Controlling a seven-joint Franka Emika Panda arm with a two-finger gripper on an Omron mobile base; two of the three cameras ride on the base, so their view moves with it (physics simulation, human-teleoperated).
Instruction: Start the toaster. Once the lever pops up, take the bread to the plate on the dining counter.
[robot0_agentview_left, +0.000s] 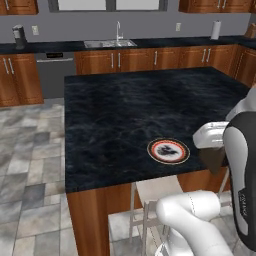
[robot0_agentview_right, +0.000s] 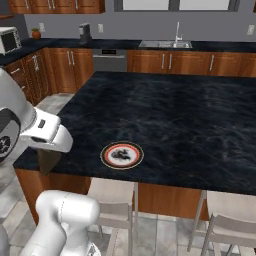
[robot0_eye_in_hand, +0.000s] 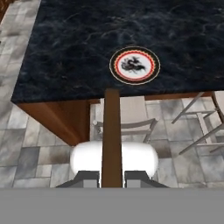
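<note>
The hand (robot0_eye_in_hand: 112, 175) pinches the bread (robot0_eye_in_hand: 112, 131) edge-on, near the counter (robot0_agentview_left: 125, 110) edge. The plate (robot0_agentview_left: 168, 151) lies bare. Toasting and pickup appear done; placement remains.

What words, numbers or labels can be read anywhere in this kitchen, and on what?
None can be read.
Plate: a dark picture in its white centre, no letters.
Robot arm: a small pale marking on its dark cover, too blurred to read.
Dishwasher: a dark control strip along the top, nothing legible.
Microwave: too small to tell.
Bread held in the tool: plain brown.
</note>
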